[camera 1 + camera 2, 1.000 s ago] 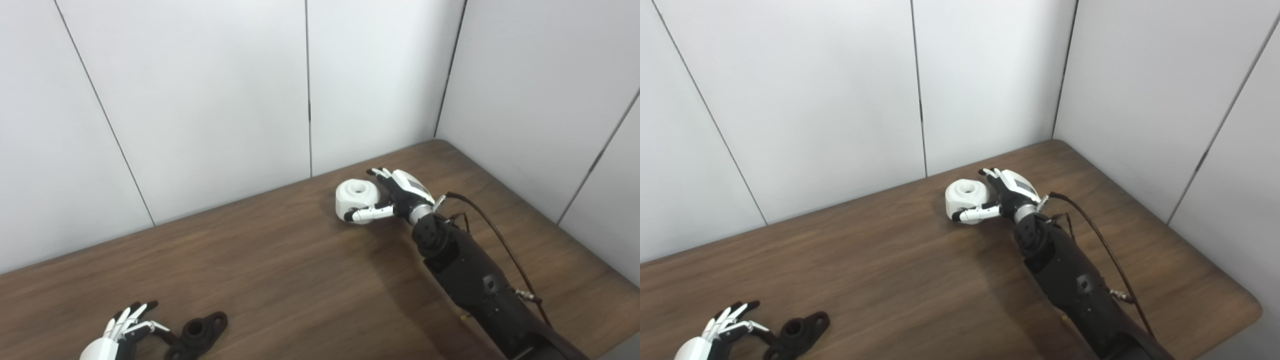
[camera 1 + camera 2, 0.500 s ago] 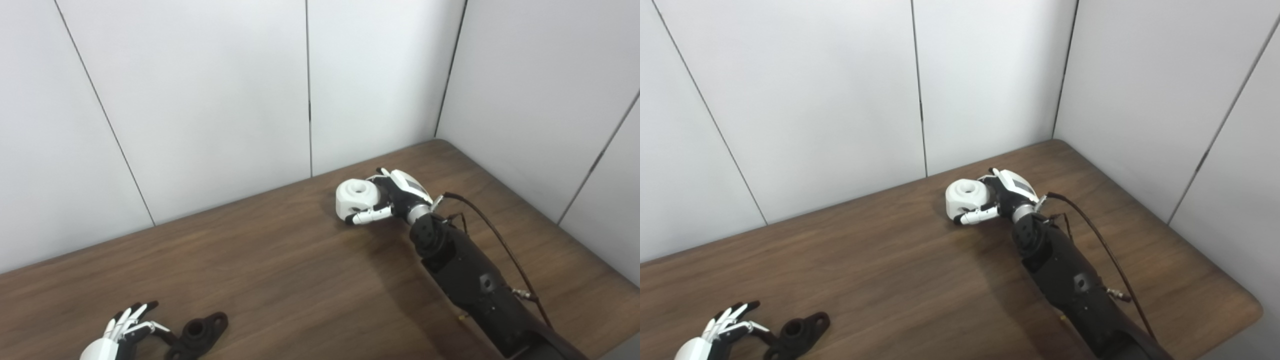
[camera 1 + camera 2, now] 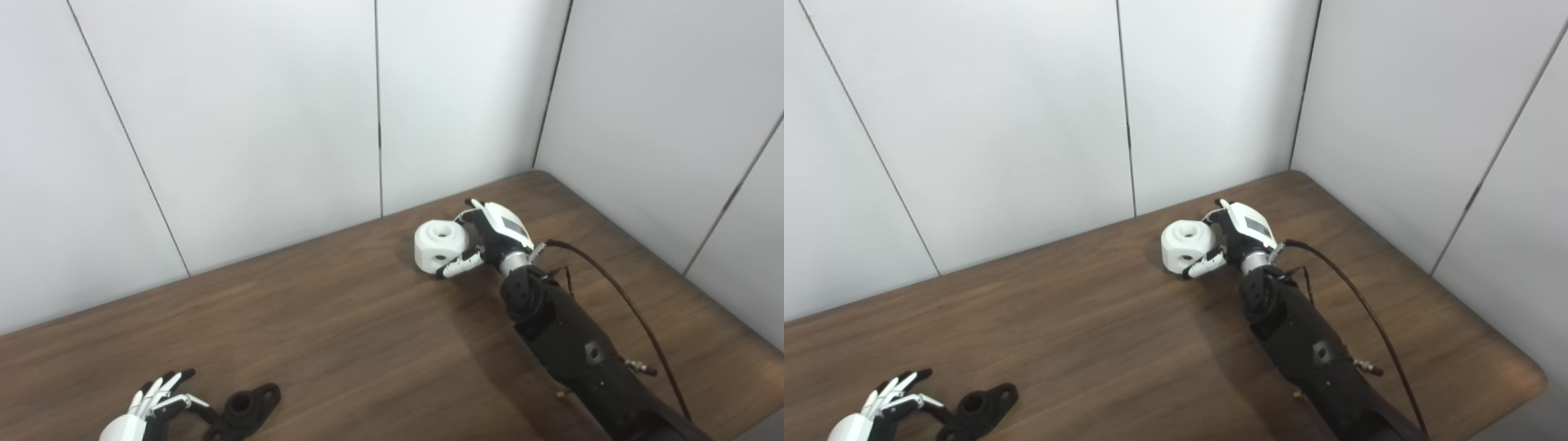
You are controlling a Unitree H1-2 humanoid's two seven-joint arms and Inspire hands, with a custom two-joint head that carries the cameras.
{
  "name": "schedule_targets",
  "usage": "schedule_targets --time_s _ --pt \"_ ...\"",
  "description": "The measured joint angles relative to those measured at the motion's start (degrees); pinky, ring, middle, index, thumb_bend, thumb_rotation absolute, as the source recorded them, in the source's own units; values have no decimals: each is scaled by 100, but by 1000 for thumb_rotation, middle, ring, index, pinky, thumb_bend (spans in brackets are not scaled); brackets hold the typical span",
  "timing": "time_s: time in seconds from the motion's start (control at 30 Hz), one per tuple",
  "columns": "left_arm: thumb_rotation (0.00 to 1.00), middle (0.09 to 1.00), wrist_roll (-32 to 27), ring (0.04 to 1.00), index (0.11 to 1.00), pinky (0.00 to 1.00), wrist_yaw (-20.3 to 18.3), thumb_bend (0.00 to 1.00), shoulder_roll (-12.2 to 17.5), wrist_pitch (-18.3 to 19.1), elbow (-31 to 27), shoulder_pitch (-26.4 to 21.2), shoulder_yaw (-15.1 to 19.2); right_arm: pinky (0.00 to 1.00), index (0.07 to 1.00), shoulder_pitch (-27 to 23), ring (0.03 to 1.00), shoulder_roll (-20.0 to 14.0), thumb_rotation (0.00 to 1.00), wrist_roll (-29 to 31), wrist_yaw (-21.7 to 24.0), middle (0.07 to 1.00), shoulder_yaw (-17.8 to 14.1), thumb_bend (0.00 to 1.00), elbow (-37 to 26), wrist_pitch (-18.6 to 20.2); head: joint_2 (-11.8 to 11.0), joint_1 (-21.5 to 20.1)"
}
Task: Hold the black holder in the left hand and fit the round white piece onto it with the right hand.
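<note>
Two hands were in view over a brown wooden table (image 3: pixel 343 331) set against white wall panels (image 3: pixel 257 122). At the far side, the right hand (image 3: pixel 484 236) had its fingers curled behind the round white piece (image 3: pixel 438 245) and its thumb (image 3: pixel 458 264) laid along the near lower edge, so the piece was gripped between them. The piece showed a round hole in its top face and another in its side. Whether it rested on the table or was raised just clear of it could not be determined. A dark cable (image 3: pixel 618 300) ran along the right forearm.

At the near left corner, the left hand (image 3: pixel 147 410) held the black holder; its outer fingers (image 3: pixel 160 387) were extended and spread apart. The black holder (image 3: pixel 244 409) was gripped at its near end by that hand. The bent index finger reached to the holder's near end. Holder and white piece lay well apart.
</note>
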Motion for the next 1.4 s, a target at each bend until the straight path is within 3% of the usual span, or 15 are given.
schedule_targets --time_s 0.3,0.4,0.67,1.17,1.4 --pt "48 903 17 959 482 1000 -6 512 1 2 -23 11 -9 835 481 94 998 -4 142 13 22 954 -2 506 -186 -11 141 325" --pt "48 902 46 956 482 1000 -69 513 1 42 -117 70 -37 819 482 224 993 -68 145 -18 122 951 77 505 -518 -20 228 737" --pt "50 906 56 949 483 1000 -242 514 -21 291 -334 164 -79 859 480 461 997 -162 143 -166 485 967 281 505 -1818 -117 386 975" --pt "46 891 249 939 483 1000 -222 515 -102 501 -386 125 -247 837 481 1013 1000 374 141 60 1223 989 562 503 -3309 -446 606 1468" --pt "46 900 369 955 483 1000 -184 515 -213 594 -376 58 -339 852 480 1058 1000 727 142 263 1708 992 979 503 -3903 -637 738 1792"
